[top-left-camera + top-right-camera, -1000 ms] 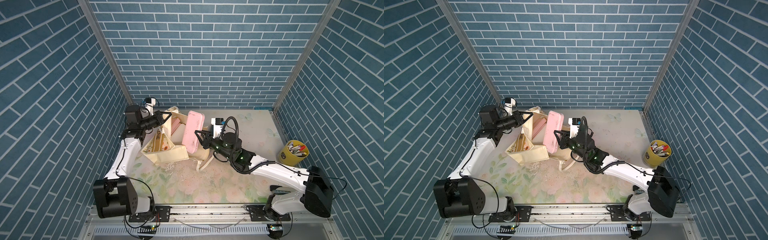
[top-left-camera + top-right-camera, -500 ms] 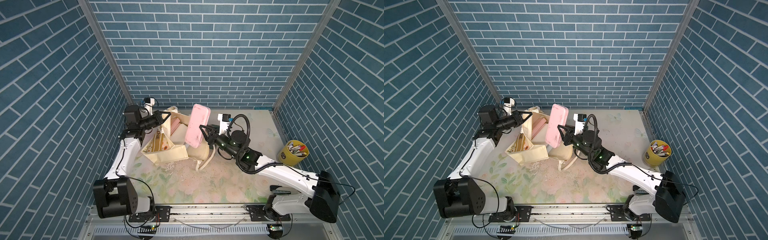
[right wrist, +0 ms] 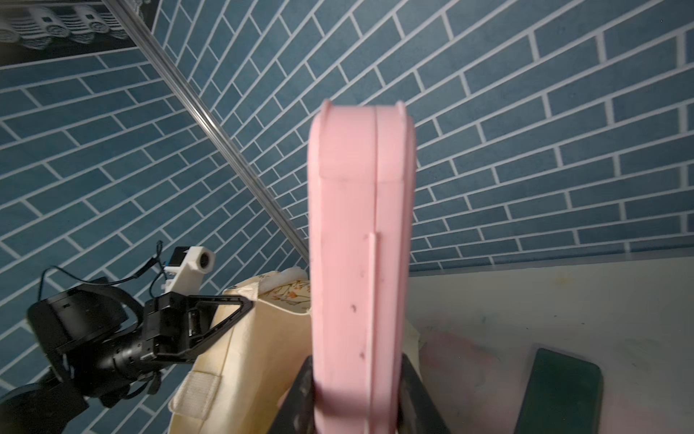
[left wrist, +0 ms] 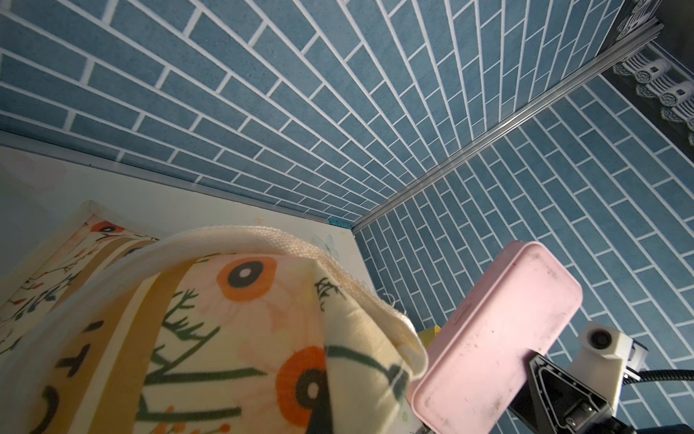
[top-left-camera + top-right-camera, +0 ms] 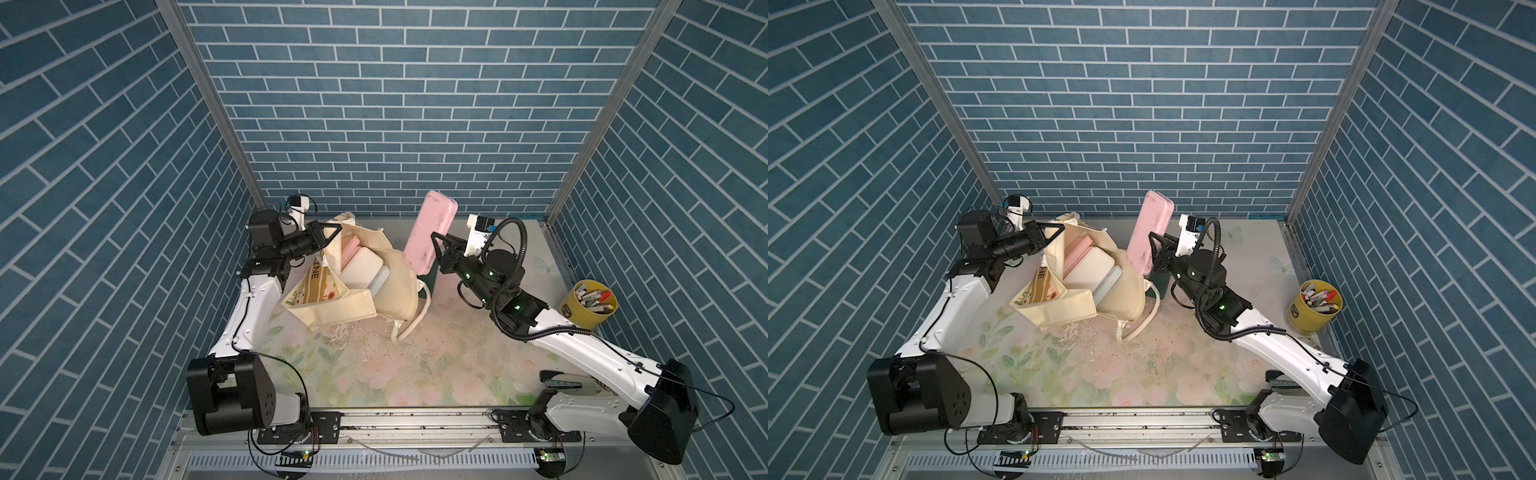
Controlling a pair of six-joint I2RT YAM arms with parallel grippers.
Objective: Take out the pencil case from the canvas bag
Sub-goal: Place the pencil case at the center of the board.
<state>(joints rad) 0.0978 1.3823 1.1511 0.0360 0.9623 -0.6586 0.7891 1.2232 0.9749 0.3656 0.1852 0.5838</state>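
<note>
Pencil case has risen clear of canvas bag, long axis near-upright, right jaws clamping it near the middle of its long side; left jaws pinched shut on bag's rim.

Front half of tabletop open. Rear left blocked by canvas bag, strap loop trailing onto tabletop. Pencil case raised near bag's right side. Dark block just beside bag. Pen cup at right edge, well apart.
</note>
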